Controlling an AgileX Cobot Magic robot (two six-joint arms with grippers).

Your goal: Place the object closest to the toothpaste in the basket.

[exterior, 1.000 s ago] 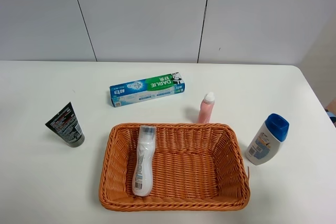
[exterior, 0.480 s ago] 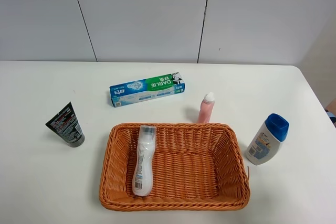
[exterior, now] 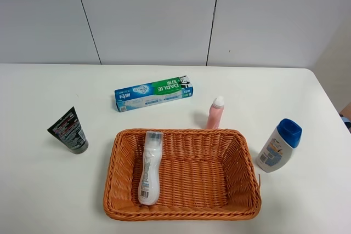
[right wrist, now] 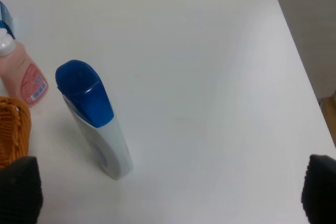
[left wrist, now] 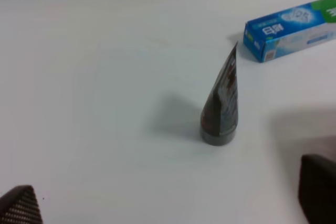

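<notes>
The blue and green toothpaste box (exterior: 154,93) lies flat behind the wicker basket (exterior: 181,131); one end of the box shows in the left wrist view (left wrist: 291,26). A small pink bottle (exterior: 215,113) stands upright to its right, just behind the basket's back rim, and shows in the right wrist view (right wrist: 21,74). A white bottle (exterior: 150,166) lies inside the basket at its left. Neither gripper shows in the exterior high view. My left gripper (left wrist: 167,199) is open and empty above the table. My right gripper (right wrist: 169,188) is open and empty.
A dark tube (exterior: 69,130) stands cap-down at the left, in front of my left gripper (left wrist: 221,104). A white bottle with a blue cap (exterior: 278,145) stands right of the basket, near my right gripper (right wrist: 94,116). The table's right edge (right wrist: 299,61) is close.
</notes>
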